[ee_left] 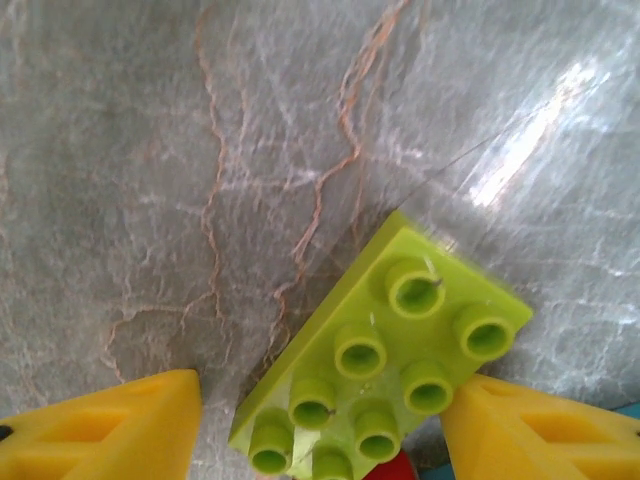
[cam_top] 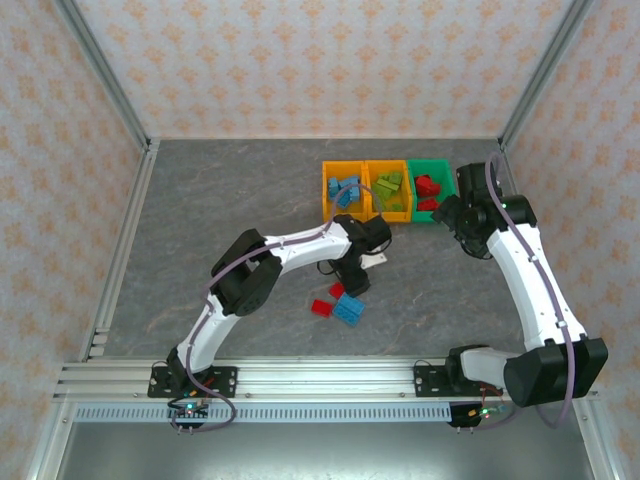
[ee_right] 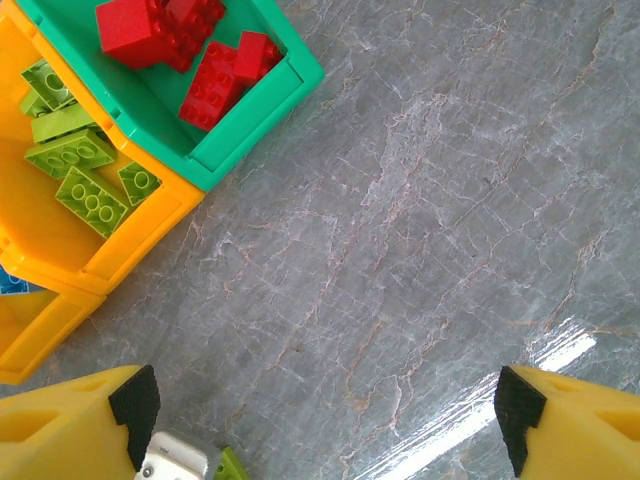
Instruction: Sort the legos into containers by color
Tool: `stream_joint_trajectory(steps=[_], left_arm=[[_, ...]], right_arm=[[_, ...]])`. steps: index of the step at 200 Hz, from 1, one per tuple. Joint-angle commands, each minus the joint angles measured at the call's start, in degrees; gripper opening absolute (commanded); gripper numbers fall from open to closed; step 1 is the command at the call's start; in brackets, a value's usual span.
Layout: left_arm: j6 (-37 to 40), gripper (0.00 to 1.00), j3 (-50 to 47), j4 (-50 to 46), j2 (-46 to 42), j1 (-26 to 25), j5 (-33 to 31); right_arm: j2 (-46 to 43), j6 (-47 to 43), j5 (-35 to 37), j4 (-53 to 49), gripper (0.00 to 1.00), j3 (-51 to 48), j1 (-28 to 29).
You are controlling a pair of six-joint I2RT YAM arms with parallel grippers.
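My left gripper [ee_left: 320, 425] is closing on a lime green lego [ee_left: 385, 360] that lies slanted between the yellow fingers, studs facing the camera. From above, this gripper [cam_top: 352, 280] hangs mid-table over loose red [cam_top: 322, 307] and blue [cam_top: 350, 309] legos. Three containers stand in a row at the back: an orange one [cam_top: 326, 190] with blue legos, an orange one [ee_right: 120, 245] with lime legos [ee_right: 90, 200], and a green one [ee_right: 250, 125] with red legos [ee_right: 215, 85]. My right gripper [ee_right: 328, 415] is open over bare table beside the green container.
The grey marble-patterned tabletop [cam_top: 220, 220] is walled by patterned panels with metal rails along its left and near edges. A grey-white part of the left arm [ee_right: 175, 462] shows at the bottom of the right wrist view.
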Motion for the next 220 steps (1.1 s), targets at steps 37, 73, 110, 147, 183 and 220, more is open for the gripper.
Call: stream_joint_trajectory(steps=[37,73,110,147,183,220], left_arm=[[2.3,0.48,2.3,0.2,3.6,-1.0,-1.2],[1.7,0.41,1.3,0.5,2.4,-1.0,-3.0],[-2.4,0.37,-0.8,3.8,-0.9,0.0,-2.8],[-5.8,0.33,0.1,6.3,-4.1,2.0,0.7],[-7.5,0.31,6.3,5.9,-7.3,3.9,3.5],[-14.7,0.31,19.5,7.9,-5.7,7.2,1.5]], right_arm=[[-1.0,-0.3,-0.6,-2.3,0.89,0.1,-0.1],[-1.7,0.5,-3.1,-2.5,0.89,-1.2,0.0],[-5.9,2.5,-10.2,-0.7,0.89,-7.0,2.0],[-9.9,6.9,-12.3,-0.5,0.89,-11.8,5.4],[-11.2,8.7,-10.8,-0.1,0.89,-11.4,5.8],[-10.6,9.7,-10.3,1.3,0.89,-10.5,5.8]])
